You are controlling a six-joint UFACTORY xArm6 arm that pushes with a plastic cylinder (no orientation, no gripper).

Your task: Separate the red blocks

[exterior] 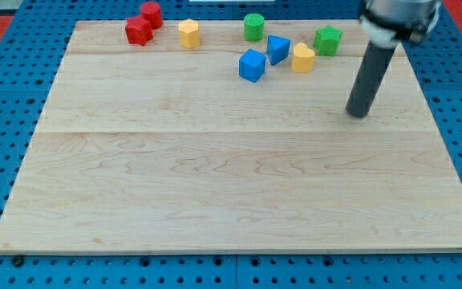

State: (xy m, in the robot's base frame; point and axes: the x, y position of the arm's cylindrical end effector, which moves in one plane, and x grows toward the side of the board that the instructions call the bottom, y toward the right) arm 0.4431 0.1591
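Observation:
Two red blocks sit touching at the view's top left: a red star-shaped block [139,31] and a red cylinder [151,14] just above and to its right. My tip [359,114] rests on the board at the view's right, far from the red blocks and below the green star-shaped block [327,39].
A yellow hexagonal block [188,33] lies right of the red pair. A green cylinder [253,26], a blue cube [252,65], a blue triangular block [277,49] and a yellow block [302,58] cluster at top centre. The wooden board [231,193] ends at a blue pegboard.

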